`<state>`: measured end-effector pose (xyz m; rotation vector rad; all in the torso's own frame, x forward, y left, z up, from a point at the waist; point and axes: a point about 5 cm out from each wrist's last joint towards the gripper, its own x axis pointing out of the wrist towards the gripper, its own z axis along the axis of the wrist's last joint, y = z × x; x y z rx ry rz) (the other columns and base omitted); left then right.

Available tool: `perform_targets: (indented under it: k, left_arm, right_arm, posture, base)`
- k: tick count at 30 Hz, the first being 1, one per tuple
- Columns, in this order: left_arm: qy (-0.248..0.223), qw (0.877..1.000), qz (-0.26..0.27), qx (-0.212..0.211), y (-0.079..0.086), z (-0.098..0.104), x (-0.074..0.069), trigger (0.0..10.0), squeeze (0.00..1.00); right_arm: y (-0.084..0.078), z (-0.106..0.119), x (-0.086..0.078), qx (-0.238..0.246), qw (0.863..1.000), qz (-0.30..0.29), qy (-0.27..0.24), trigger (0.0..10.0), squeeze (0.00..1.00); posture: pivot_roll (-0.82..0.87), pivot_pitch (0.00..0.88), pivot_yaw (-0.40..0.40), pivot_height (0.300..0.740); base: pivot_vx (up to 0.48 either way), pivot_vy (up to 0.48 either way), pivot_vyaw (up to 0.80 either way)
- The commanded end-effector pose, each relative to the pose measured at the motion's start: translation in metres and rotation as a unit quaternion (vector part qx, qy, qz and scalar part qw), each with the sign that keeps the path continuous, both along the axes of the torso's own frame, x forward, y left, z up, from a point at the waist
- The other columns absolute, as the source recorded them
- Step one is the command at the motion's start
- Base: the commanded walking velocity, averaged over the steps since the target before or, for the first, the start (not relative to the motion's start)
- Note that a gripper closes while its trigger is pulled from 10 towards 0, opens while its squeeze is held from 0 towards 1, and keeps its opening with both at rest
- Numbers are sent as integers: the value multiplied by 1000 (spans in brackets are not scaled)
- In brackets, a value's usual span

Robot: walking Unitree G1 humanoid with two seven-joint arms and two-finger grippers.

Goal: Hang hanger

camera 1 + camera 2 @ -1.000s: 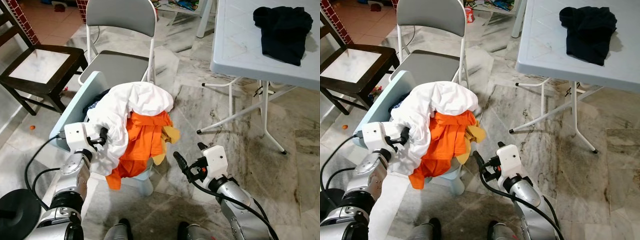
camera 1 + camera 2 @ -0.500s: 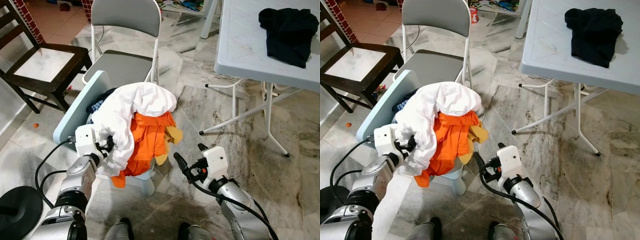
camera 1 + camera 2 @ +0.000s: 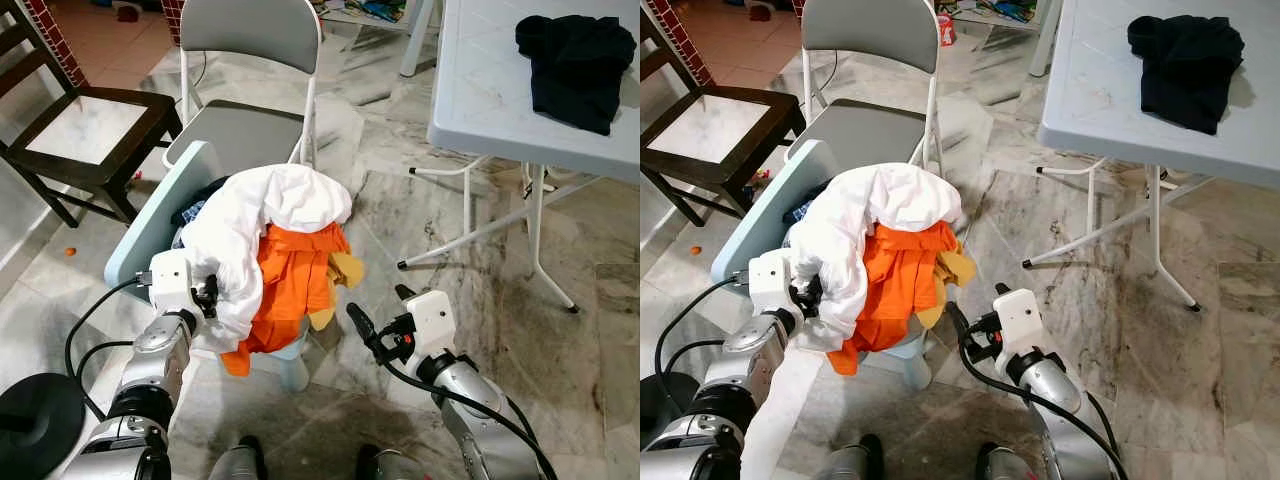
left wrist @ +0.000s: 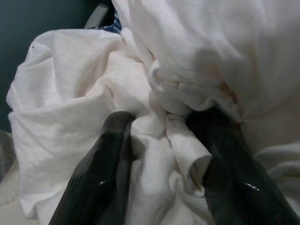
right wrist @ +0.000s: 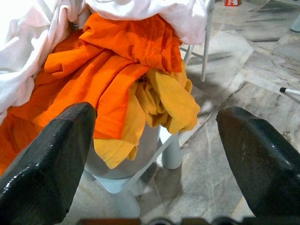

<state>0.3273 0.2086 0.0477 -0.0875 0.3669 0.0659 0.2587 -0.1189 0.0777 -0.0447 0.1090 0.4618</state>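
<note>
While the right claw point(image 3: 352, 316) hung spread above the marble floor point(image 3: 480, 300), the left claw point(image 4: 161, 129) pinched a fold of one white cotton garment point(image 3: 270, 215). That garment lay heaped with one orange shirt point(image 3: 290, 285) and one yellow cloth point(image 3: 340, 272) on a pale blue plastic basket point(image 3: 165, 215). Beyond stood two chairs, one grey folding chair point(image 3: 250, 60) and one dark wooden chair point(image 3: 85, 130). One black garment point(image 3: 575, 55) rested on the white tabletop point(image 3: 490, 90). I could make out no hanger.

White garment point(image 3: 262, 225) drapes over orange cloth point(image 3: 290, 280) and a yellow one point(image 3: 338, 275); pale blue basket point(image 3: 150, 225); black clothing point(image 3: 572, 55) on the white bench point(image 3: 480, 90); grey-veined marble floor point(image 3: 560, 340); grey chair point(image 3: 245, 70).
</note>
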Motion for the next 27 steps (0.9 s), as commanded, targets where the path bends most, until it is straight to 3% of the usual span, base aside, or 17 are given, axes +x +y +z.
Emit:
perform_targets:
  k: [1,12,19,27]
  left_arm:
    - [18,1000,3,10,2,-9,-7,0,0]
    - [13,999,22,30,8,-9,-9,0,0]
    - [-10,990,99,96,35,1,-11,0,0]
    - [-41,984,128,119,50,17,-4,0,0]
  right_arm:
    - [-1,-3,-2,-5,1000,0,7,10000,0]
    - [-2,-4,-2,-9,1000,2,8,10000,0]
    - [-2,-3,-1,-8,1000,3,6,10000,0]
    - [-2,-3,-1,-9,1000,2,5,10000,0]
  posture:
    - [-26,220,-2,740]
    - [-22,218,-5,740]
    - [-21,212,-10,740]
    - [-23,209,-4,740]
  base:
    - [0,0,0]
    - [0,0,0]
    - [0,0,0]
    - [0,0,0]
